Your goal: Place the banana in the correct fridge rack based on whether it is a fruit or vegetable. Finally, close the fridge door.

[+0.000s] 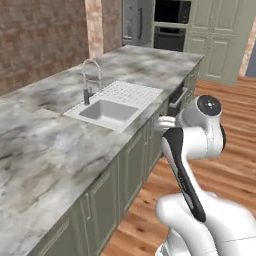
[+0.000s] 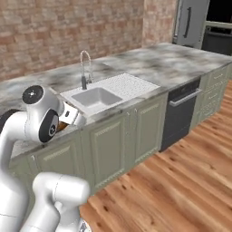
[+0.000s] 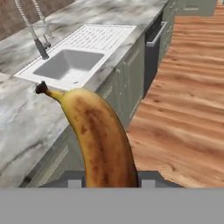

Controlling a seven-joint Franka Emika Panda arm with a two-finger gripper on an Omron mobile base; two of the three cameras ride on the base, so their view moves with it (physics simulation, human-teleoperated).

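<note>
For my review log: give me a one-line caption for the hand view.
Banana held up close between the jaws, above the marble counter edge, with sink and wood floor beyond.

Sink (image 1: 108, 111) set into the counter (image 1: 45, 150), faucet (image 1: 90, 80) at its 10 o'clock in the left base view. Dishwasher (image 2: 180, 115) under the counter at the sink's 3 o'clock in the right base view. Fridge (image 1: 137, 22) and oven (image 1: 170, 25) side by side at 12 o'clock, behind the counter's far end. Banana (image 3: 98, 140) held above the counter edge, stem toward the sink.
</note>
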